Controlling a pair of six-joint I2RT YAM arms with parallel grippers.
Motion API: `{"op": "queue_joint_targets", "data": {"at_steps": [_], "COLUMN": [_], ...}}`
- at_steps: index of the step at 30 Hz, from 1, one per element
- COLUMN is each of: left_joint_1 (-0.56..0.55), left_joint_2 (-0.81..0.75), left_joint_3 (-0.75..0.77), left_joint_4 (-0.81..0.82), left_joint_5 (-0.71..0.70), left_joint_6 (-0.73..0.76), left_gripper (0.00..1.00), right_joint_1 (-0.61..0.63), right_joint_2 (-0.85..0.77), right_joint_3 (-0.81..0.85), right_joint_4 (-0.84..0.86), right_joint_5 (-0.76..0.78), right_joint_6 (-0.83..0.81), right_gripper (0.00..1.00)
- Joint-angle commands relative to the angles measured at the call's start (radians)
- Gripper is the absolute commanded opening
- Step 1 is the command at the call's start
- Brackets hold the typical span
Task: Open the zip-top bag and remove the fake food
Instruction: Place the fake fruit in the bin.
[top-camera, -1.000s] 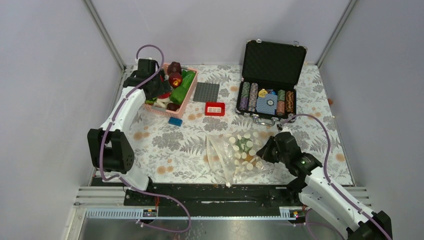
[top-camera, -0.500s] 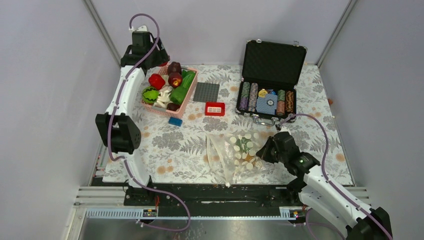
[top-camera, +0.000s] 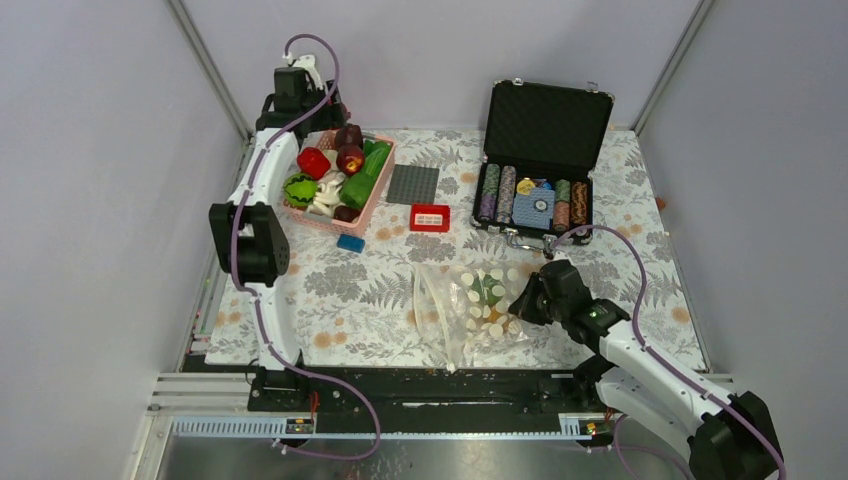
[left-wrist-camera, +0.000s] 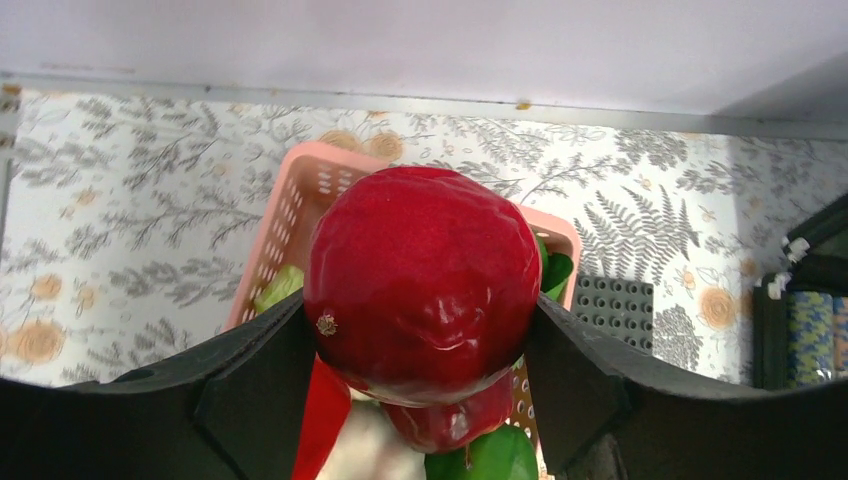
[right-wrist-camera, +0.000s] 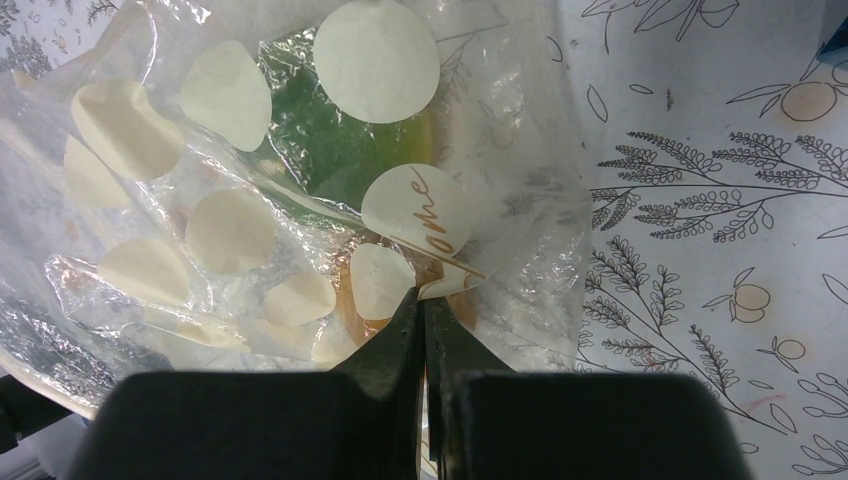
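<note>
Left hand: my left hand (left-wrist-camera: 420, 335) grips a red apple (left-wrist-camera: 420, 260) between its fingers, up above the pink basket (left-wrist-camera: 300, 190) at the tabletop's (top-camera: 330, 300) 10 o'clock.
Right hand: my right hand (right-wrist-camera: 424, 305) is pinched tight on a fold of the zip-top bag (right-wrist-camera: 230, 230).
Bag: I see it lying crumpled toward 6 o'clock, with the open chip case (top-camera: 545, 130) away at 1 o'clock.
Inside the bag: one green piece of fake food (right-wrist-camera: 320, 150) shows through the plastic.
Basket: more pieces are piled in it.
</note>
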Motion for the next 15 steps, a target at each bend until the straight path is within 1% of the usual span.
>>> {"op": "queue_joint_targets", "data": {"at_steps": [1,3,7,11,15], "left_joint_1": [0.042,0.088,0.141,0.156,0.156], "left_joint_2": [0.002,0.009,0.032,0.064,0.085], "left_joint_3": [0.039,0.037,0.025,0.025,0.011], "left_joint_4": [0.135,0.141,0.16,0.135,0.128], "left_joint_5": [0.186,0.248,0.342,0.416,0.442], "left_joint_6": [0.098,0.086,0.06,0.097,0.138], "left_gripper": [0.46,0.46,0.46,0.46,0.48], "right_joint_1": [0.006,0.006,0.005,0.006,0.005], "right_joint_2": [0.01,0.014,0.03,0.046,0.058], "right_joint_3": [0.001,0.001,0.008,0.014,0.016], "right_joint_4": [0.025,0.026,0.025,0.027,0.025], "right_joint_5": [-0.004,-0.005,-0.01,-0.012,-0.018], "right_joint_6": [-0.021,-0.02,-0.03,-0.037,-0.037], "right_gripper": [0.0,0.0,0.0,0.0,0.0]}}
